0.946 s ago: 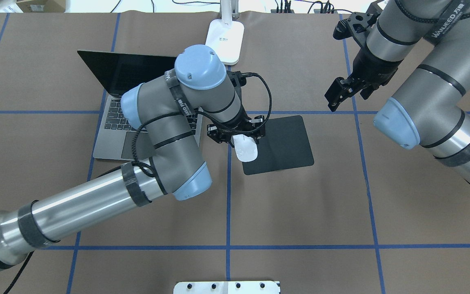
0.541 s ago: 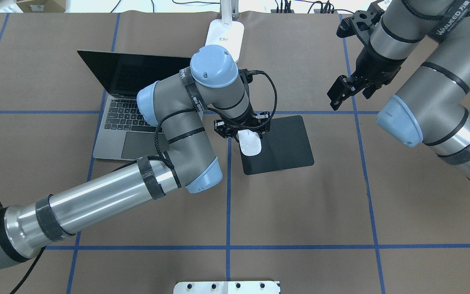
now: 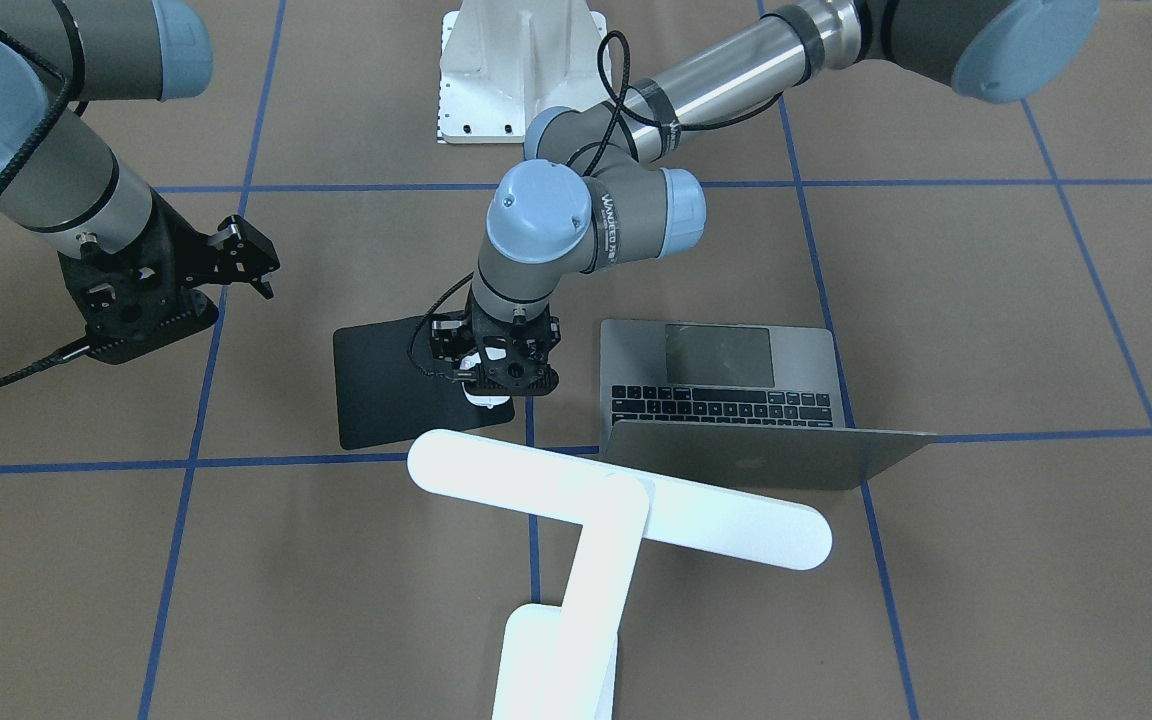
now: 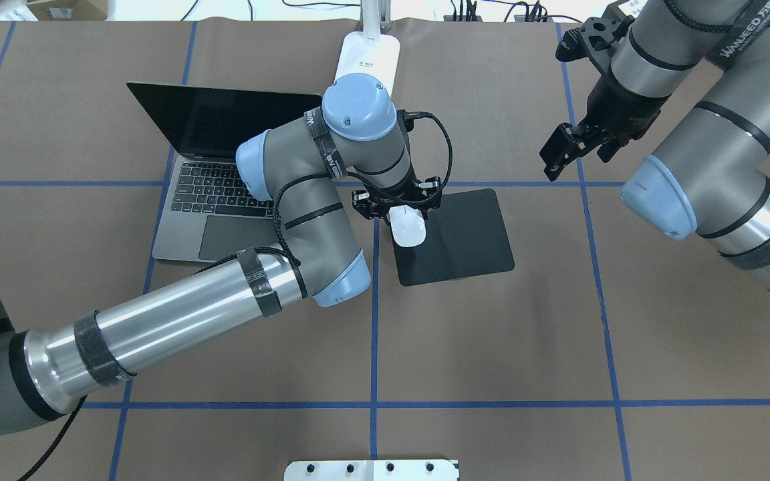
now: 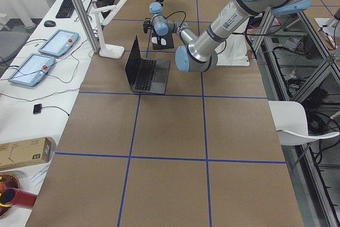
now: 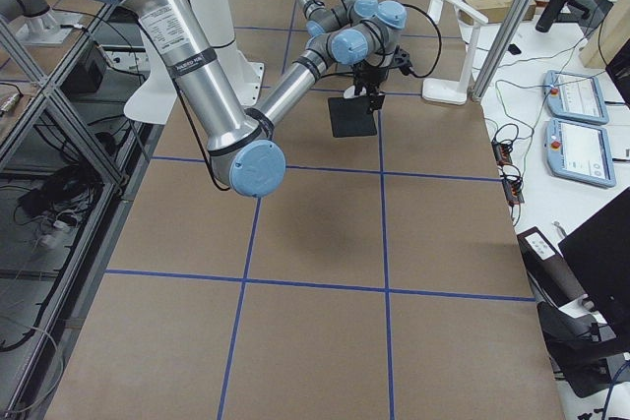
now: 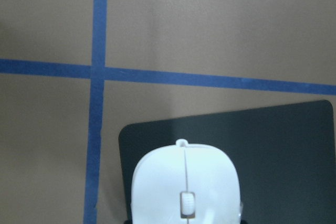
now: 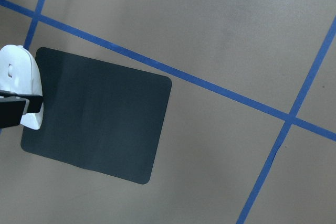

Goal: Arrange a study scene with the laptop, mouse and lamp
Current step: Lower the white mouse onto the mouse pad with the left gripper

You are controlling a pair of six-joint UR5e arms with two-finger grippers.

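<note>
When the worktop (image 4: 492,347) is read from left to right in the overhead view, the laptop (image 4: 201,180) is met first. It is set open on the brown paper covering, with its dark screen raised toward the far edge and its keys and trackpad turned toward the robot. Its right part is covered by the left arm. Just beyond the laptop's far right corner, the lamp (image 4: 365,57) is stood on its rectangular base at the far edge. From the front-facing view its flat arm is seen rising to a long bar head, which is carried crosswise. At the middle of the near edge, a white bolted pedestal (image 4: 371,469) is partly shown. Right of the laptop, the left gripper (image 4: 397,207) is pointed downward, and its fingers (image 4: 363,204) are pressed against the two sides of the mouse (image 4: 407,232), which is pinched between them. The mouse is held at the left edge of the black mouse pad (image 4: 465,237), close to the pad's far left corner, with its wheel end turned toward the far edge. Whether it is resting on the pad or kept just above it cannot be told. The pad is laid flat and slightly askew beside a crossing of blue tape lines. Well apart to the right, the right gripper (image 4: 580,155) is held above the worktop over a blue line. Its fingers appear spread, with nothing between them.
</note>
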